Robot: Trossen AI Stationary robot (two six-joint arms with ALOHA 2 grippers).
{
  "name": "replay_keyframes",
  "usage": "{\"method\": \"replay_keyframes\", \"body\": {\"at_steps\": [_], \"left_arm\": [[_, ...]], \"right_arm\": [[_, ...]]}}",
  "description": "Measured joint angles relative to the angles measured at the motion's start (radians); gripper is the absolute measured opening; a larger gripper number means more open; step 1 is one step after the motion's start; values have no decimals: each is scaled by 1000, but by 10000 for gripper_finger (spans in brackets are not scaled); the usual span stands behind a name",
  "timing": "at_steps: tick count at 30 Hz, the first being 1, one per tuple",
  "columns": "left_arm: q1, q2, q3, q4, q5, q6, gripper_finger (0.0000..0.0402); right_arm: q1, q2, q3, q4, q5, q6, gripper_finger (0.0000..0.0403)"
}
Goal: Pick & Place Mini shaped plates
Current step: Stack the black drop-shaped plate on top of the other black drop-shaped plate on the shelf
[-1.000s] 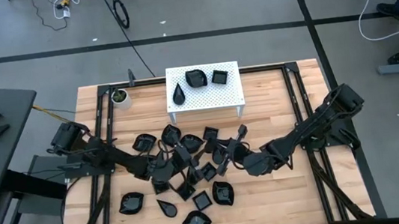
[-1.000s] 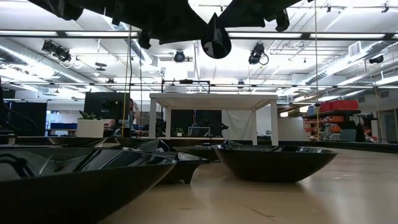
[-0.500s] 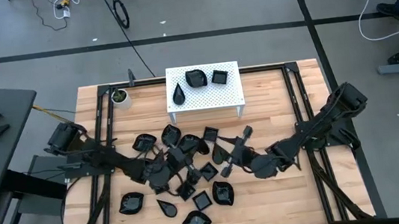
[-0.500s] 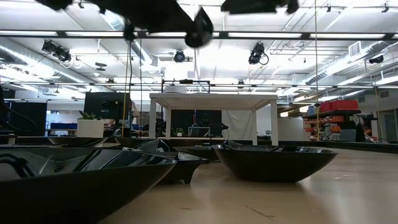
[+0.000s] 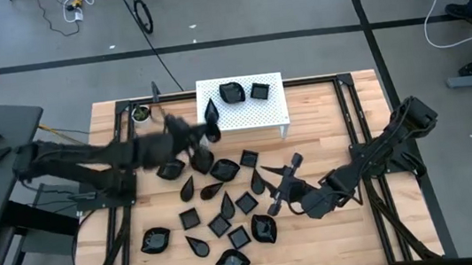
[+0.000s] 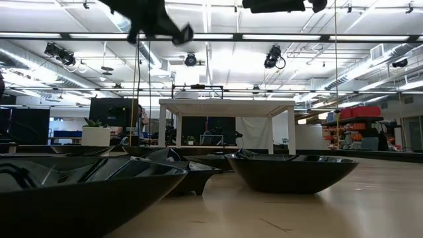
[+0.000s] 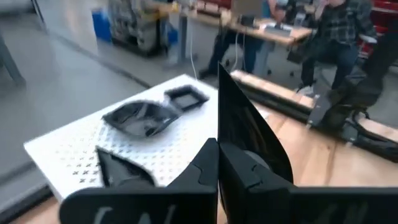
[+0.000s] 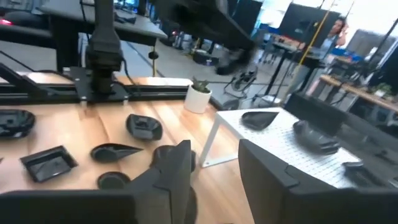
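Left gripper (image 5: 203, 135) is out near the front-left corner of the small white perforated stand (image 5: 274, 110), fingers pinched on a glossy black teardrop-shaped mini plate (image 7: 249, 134); in the left wrist view the plate stands on edge between the closed fingers, with the stand top just ahead. Three mini plates are already on the stand: a black teardrop one (image 5: 211, 111) at its left, a black lobed rounded one (image 5: 231, 91) in the middle, and a black square one (image 5: 260, 90) to the right. So roughly three placed, a fourth in the gripper not yet set down. Plenty left: a scatter of about fifteen glossy black mini plates (image 5: 227, 207) still lies on the wooden table (image 5: 336, 228) in front of the stand, a mix of square, leaf and lobed shapes, some touching, some apart. Right gripper (image 5: 285, 185) hangs high over the right edge of that scatter, fingers apart and nothing between them in the right wrist view; it looks set for a next pick, but nothing is grasped yet. Small white cup with a green plant (image 5: 141, 115) sits by the table's back-left corner, apart from the plates. Judging by counts, the task is early, well under half done.
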Motion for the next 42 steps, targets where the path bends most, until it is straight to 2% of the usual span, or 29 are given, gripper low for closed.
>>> {"method": "replay_keyframes", "body": {"at_steps": [4,8,12,20,30,37,42], "left_arm": [[213,29,1,-13,239,-27,4],[334,80,0,-16,309,-55,8],[386,146,0,-13,323,-110,7],[403,230,0,-2,305,-157,16],[402,239,0,-2,228,-148,18],[402,239,0,-2,219,-130,19],[402,239,0,-2,228,-121,42]], "right_arm": [[-11,0,0,2,-11,16,139],[-12,0,0,1,-11,18,139],[-12,0,0,1,-12,22,139],[-12,0,0,1,-12,21,139],[-12,0,0,1,-11,21,139],[-12,0,0,1,-30,21,139],[-12,0,0,3,-57,21,139]]}}
